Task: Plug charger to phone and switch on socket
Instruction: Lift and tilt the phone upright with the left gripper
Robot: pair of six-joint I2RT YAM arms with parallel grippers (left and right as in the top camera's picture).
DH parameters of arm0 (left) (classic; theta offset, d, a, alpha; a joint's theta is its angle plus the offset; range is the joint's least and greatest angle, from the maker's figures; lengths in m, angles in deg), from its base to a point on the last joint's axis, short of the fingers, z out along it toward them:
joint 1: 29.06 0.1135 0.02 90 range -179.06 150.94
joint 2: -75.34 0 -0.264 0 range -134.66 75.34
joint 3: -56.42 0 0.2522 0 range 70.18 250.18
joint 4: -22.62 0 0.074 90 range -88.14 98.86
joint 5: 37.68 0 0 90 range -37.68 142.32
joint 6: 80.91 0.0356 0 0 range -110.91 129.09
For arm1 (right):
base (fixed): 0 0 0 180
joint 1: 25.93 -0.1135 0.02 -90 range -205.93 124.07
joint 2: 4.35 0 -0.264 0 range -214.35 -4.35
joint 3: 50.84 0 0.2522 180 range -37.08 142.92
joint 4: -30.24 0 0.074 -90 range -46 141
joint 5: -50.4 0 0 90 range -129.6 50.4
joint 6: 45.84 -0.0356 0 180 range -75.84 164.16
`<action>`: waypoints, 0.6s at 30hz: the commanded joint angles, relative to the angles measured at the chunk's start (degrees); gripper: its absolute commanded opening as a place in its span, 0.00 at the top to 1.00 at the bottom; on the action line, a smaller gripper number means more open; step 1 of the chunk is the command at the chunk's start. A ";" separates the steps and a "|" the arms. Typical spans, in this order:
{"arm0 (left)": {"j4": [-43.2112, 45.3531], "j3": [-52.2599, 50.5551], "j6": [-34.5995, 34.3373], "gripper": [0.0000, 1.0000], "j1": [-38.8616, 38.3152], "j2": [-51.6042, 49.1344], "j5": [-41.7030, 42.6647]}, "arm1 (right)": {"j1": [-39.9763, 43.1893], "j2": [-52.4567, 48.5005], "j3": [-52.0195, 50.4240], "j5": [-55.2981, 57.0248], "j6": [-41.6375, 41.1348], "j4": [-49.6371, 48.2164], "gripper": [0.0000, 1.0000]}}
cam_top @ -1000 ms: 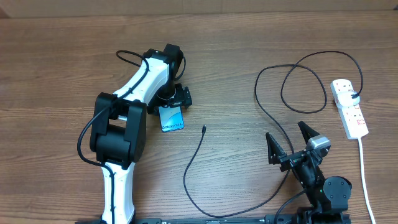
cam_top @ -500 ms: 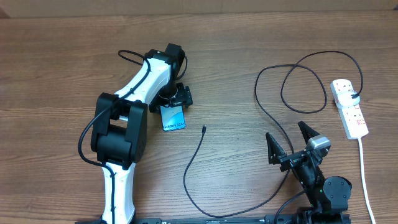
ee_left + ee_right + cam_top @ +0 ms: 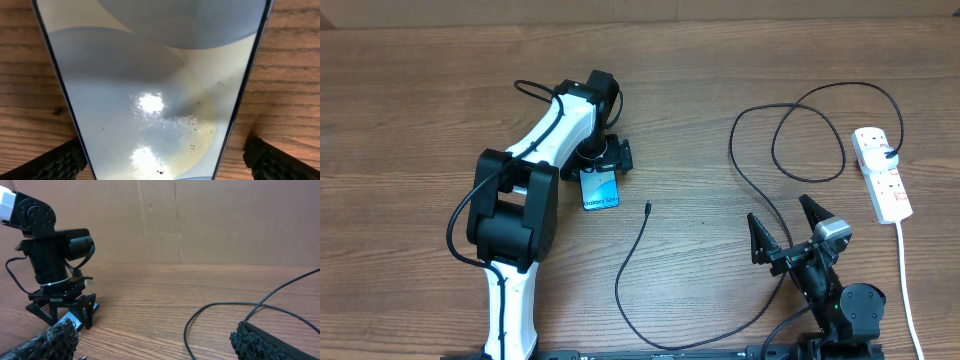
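The phone [image 3: 601, 190] lies flat on the table with its lit blue screen up. It fills the left wrist view [image 3: 150, 75]. My left gripper [image 3: 603, 158] is open and straddles the phone's far end. In the left wrist view [image 3: 165, 157] its left finger is at the phone's edge and its right finger stands apart from it. The charger is a long black cable [image 3: 630, 270] whose connector tip [image 3: 647, 208] lies just right of the phone. The socket [image 3: 883, 175] lies at the far right with a black plug in it. My right gripper [image 3: 790, 225] is open and empty above the cable.
The black cable loops widely [image 3: 800, 130] between the right arm and the power strip; it also crosses the right wrist view [image 3: 187, 330]. The strip's white cord [image 3: 906, 280] runs to the front edge. The left arm [image 3: 52, 265] stands at the left in the right wrist view.
The left gripper and the phone have shifted very slightly to the right. The right arm and the cable have not moved.
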 commanded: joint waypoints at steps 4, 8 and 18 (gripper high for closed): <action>0.37 -1.81 0.39 0.05 -0.26 -2.14 1.07 | -0.39 0.46 -0.57 -0.44 -0.17 -0.35 0.00; 0.13 -1.81 -0.28 0.00 -0.20 -2.14 0.87 | -0.39 0.46 -0.57 -0.46 -0.17 -0.35 0.00; -1.31 -1.81 -1.57 0.08 0.07 -2.14 -2.16 | -0.39 0.46 -0.57 -0.46 -0.17 -0.35 0.00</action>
